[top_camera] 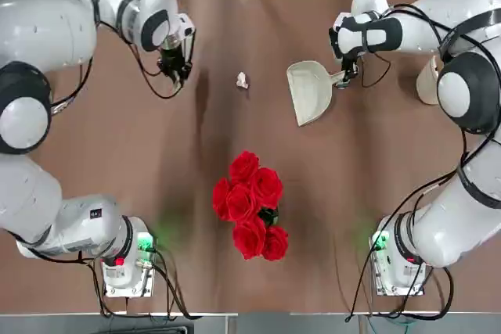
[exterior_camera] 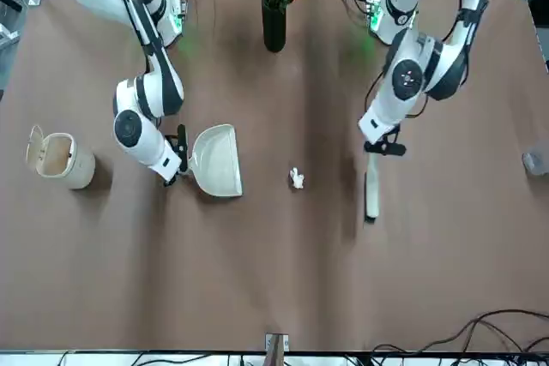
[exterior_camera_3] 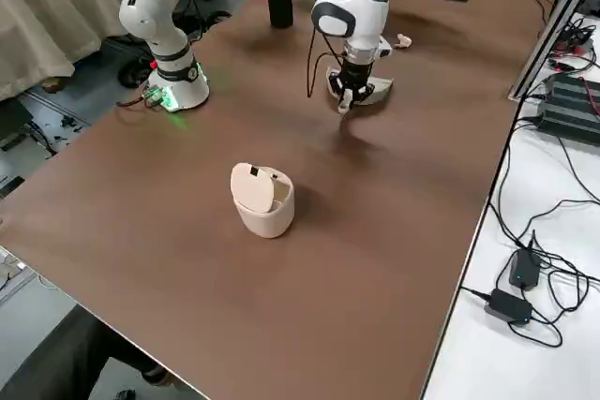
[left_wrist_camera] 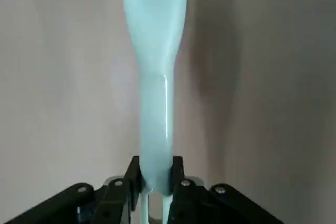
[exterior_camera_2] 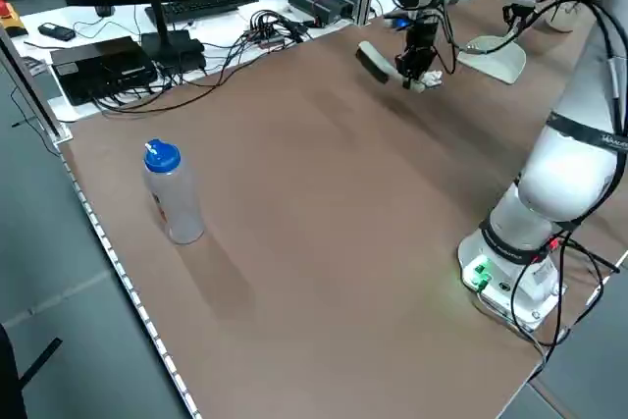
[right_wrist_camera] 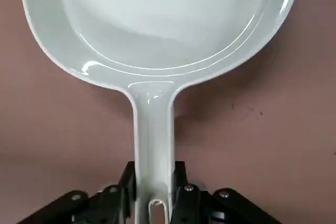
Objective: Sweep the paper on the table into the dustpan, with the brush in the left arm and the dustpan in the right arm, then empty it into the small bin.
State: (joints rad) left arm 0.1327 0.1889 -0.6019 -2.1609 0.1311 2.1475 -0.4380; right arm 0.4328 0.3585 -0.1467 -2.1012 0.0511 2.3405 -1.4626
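Sweep pending: left hand (left_wrist_camera: pixel 155 184) grips slim white brush (exterior_camera: pixel 372 192), right hand (right_wrist_camera: pixel 154 187) grips cream plastic dustpan (top_camera: pixel 308 91); crumpled white paper ball (top_camera: pixel 242 80) lies between them, so the brush must likely push it rightward.

No readable text, label, brand, number or sign is seen anywhere. A small dark mark is borne by the left arm (top_camera: pixel 95 213) near its base, but it cannot be read.

Brown table (top_camera: pixel 156 162); paper ball (top_camera: pixel 242 80), small bin (exterior_camera: pixel 60 159), rose vase (exterior_camera: pixel 274 19), water bottle (exterior_camera_2: pixel 171 192), two arm bases
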